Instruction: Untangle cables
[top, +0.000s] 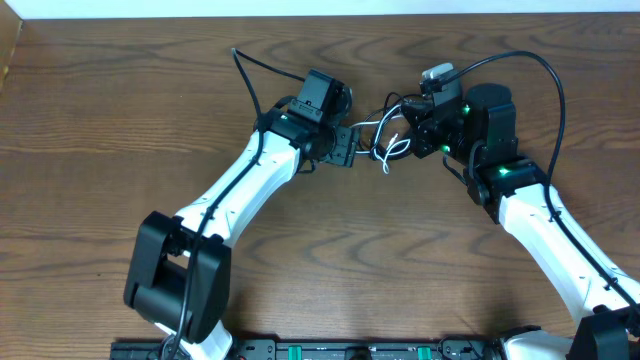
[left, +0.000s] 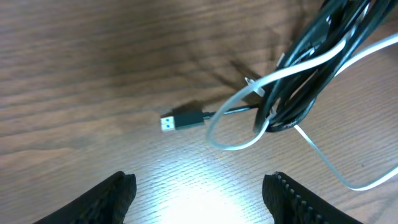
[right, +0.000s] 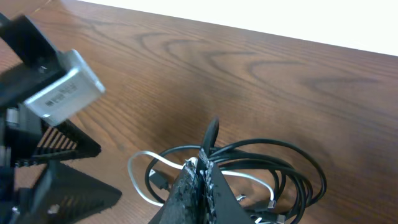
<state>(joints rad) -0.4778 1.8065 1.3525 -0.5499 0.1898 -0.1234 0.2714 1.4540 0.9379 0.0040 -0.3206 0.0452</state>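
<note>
White-shelled arms (top: 240, 190) with black joints, green lights (top: 500, 172), thick black wires (top: 556, 90), ridged black fingers (left: 115, 196).
</note>
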